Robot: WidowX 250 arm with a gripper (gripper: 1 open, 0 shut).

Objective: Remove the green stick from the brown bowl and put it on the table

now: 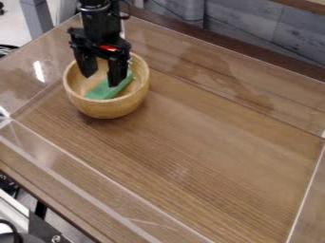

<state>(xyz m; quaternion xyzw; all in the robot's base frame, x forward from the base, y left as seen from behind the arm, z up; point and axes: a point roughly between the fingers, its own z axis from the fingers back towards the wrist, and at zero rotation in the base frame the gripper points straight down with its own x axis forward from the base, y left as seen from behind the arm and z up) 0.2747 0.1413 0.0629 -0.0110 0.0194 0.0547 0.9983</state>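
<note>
The brown bowl point(106, 99) stands on the table point(203, 142) at the back left. Inside it lies the green stick point(105, 88), leaning against the bowl's inner wall, partly hidden by my fingers. My gripper point(102, 65) hangs straight down over the bowl, open, its two black fingers reaching into the bowl on either side of the stick's far end. No closing on the stick shows.
Clear plastic walls point(51, 171) run around the table's edges, close behind and left of the bowl. Bare wood-grain tabletop stretches to the right and toward the front of the bowl.
</note>
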